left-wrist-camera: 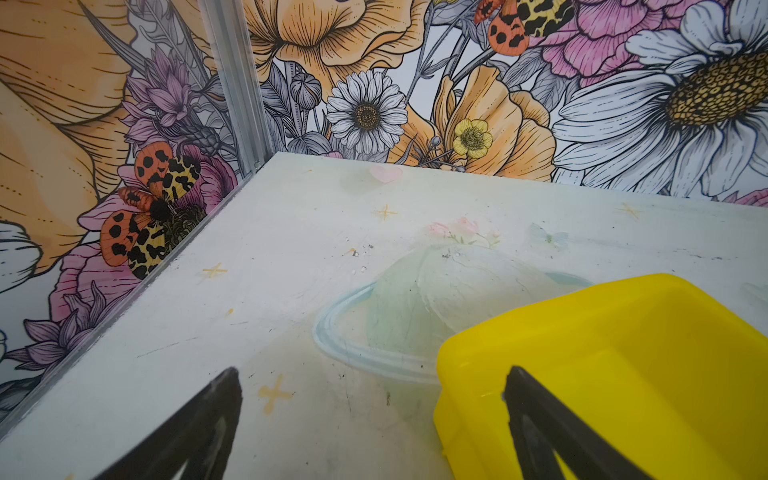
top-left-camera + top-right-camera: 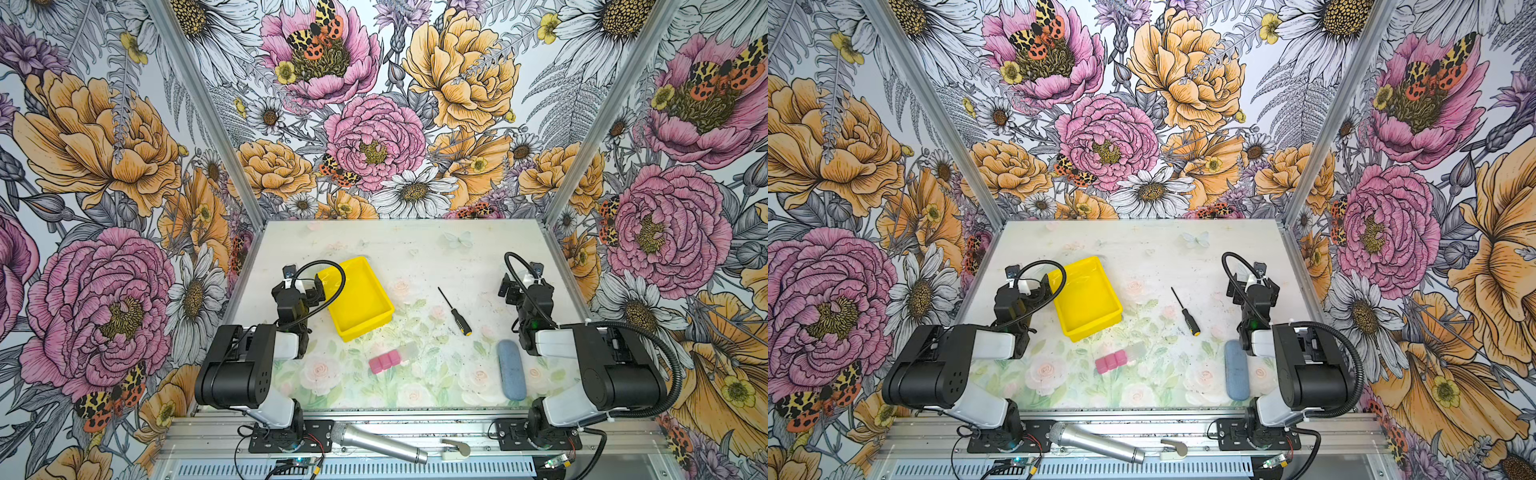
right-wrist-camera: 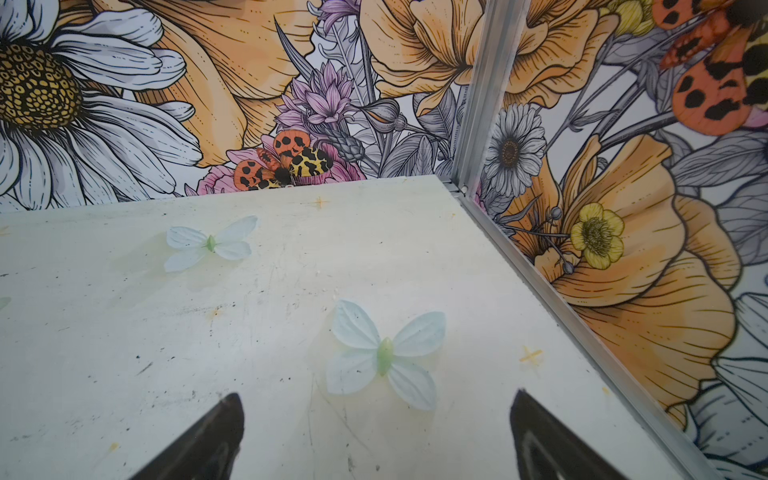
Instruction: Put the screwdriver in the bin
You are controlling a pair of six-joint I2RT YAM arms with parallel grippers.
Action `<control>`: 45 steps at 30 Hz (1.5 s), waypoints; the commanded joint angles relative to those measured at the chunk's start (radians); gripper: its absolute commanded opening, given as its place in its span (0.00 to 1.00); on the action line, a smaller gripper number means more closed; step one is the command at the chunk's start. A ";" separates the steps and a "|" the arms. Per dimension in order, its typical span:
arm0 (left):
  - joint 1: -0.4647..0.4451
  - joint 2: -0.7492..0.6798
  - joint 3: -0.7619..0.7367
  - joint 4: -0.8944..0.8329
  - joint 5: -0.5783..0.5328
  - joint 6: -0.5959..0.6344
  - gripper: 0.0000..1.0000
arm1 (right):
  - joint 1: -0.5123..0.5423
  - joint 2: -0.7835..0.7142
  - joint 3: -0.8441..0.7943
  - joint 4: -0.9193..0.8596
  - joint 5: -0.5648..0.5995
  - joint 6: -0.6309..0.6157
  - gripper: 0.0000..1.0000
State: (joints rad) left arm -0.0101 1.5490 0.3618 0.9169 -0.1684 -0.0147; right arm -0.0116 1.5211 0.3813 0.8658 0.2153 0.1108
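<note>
Looked out past the wide-spread fingers [image 1: 199, 428] of the left gripper [image 1: 372, 370] toward a corner of the counter [image 1: 270, 257].
Caught one black finger over bare counter and the other across the near corner of the yellow bin [image 1: 644, 353], contact impossible to tell; framed scuffed counter and the bin's edge between them. Took in a faded ringed planet [image 1: 415, 299] printed on the pale surface just beyond the bin, small yellow stars [image 1: 274, 392] near it, and, further on, floral walls [image 1: 365, 112] meeting at an aluminium post [image 1: 232, 83], with an orange and yellow moth [image 1: 153, 208] printed low beside the counter's edge.
</note>
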 commanded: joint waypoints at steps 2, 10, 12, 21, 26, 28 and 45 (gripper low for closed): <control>-0.002 0.000 0.016 0.019 -0.006 0.018 0.99 | 0.010 0.013 -0.002 0.025 0.011 -0.004 0.99; -0.002 0.000 0.016 0.020 -0.006 0.018 0.99 | 0.010 0.014 -0.001 0.024 0.011 -0.002 0.99; -0.002 0.000 0.016 0.020 -0.007 0.017 0.99 | 0.010 0.014 -0.002 0.025 0.011 -0.003 0.99; -0.002 0.000 0.016 0.020 -0.006 0.018 0.99 | 0.010 0.013 -0.002 0.024 0.010 -0.003 0.99; -0.001 0.000 0.016 0.019 -0.007 0.016 0.99 | 0.010 0.014 -0.003 0.024 0.011 -0.002 0.99; -0.002 -0.001 0.014 0.020 -0.006 0.016 0.99 | 0.009 0.013 -0.003 0.026 0.010 -0.002 1.00; 0.022 -0.188 0.034 -0.202 -0.017 -0.017 0.99 | 0.036 -0.030 -0.032 0.048 0.093 -0.007 0.99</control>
State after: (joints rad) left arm -0.0002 1.4174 0.3653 0.8314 -0.1825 -0.0196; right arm 0.0143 1.5188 0.3634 0.8745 0.2958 0.1112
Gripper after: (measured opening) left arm 0.986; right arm 0.995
